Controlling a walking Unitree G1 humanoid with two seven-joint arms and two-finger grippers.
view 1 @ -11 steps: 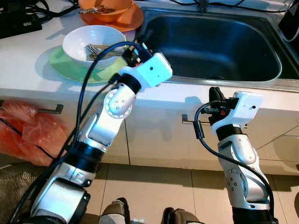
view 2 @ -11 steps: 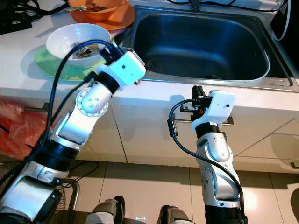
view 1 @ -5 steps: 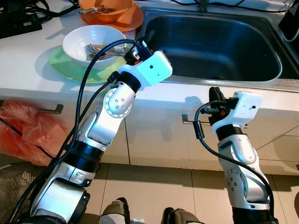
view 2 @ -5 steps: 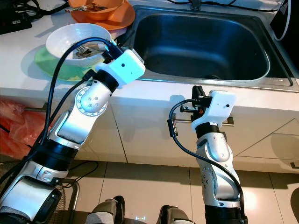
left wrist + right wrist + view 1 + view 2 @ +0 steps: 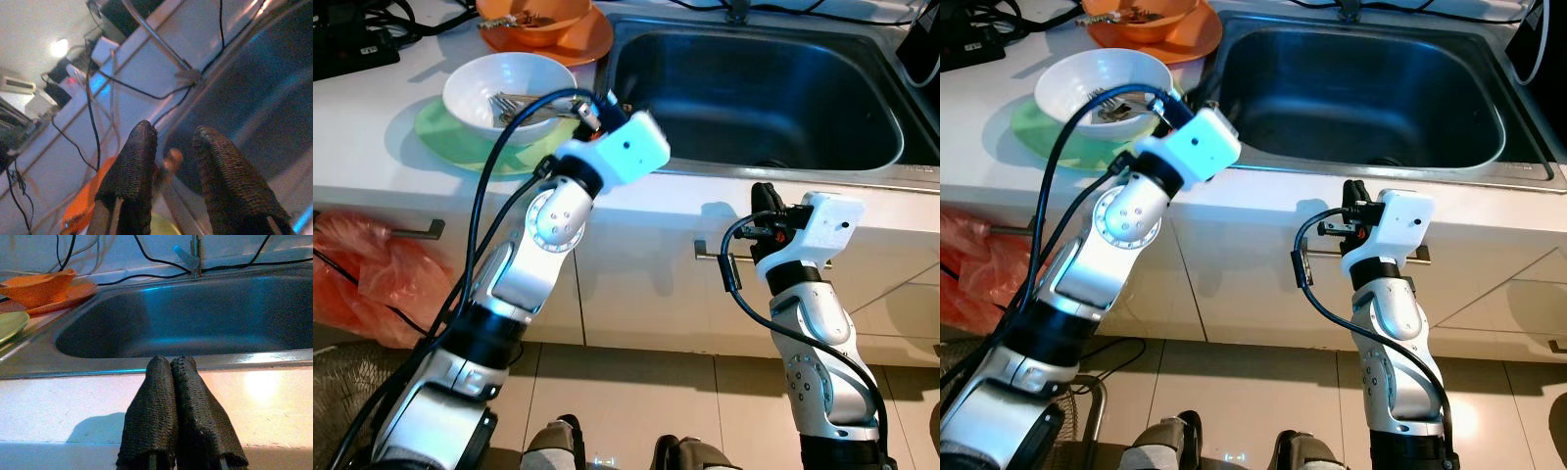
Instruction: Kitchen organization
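Left arm: since a second ago the wrist housing has crept a little to the left, carrying the left tool (image 5: 168, 161) closer to the gap between the white bowl (image 5: 509, 88) and the sink (image 5: 764, 88). The left wrist view shows its two fingers (image 5: 132, 171) parted with a blurred, brown-tipped utensil between them: open, not gripping it.

Right arm: unchanged. The right tool (image 5: 171, 382) is parked slightly above counter height at the front edge in front of the sink, fingers pressed together, holding nothing.

Items: the white bowl, with forks (image 5: 514, 103) inside, sits on a green plate (image 5: 445, 137) at about 9 o'clock of the sink. An orange bowl (image 5: 533, 15) on an orange plate (image 5: 582, 44) stands at 12 o'clock of the white bowl.

Assessment: a utensil appears to be being released at the sink, no dish yet gripped; the other tableware remains to be moved.
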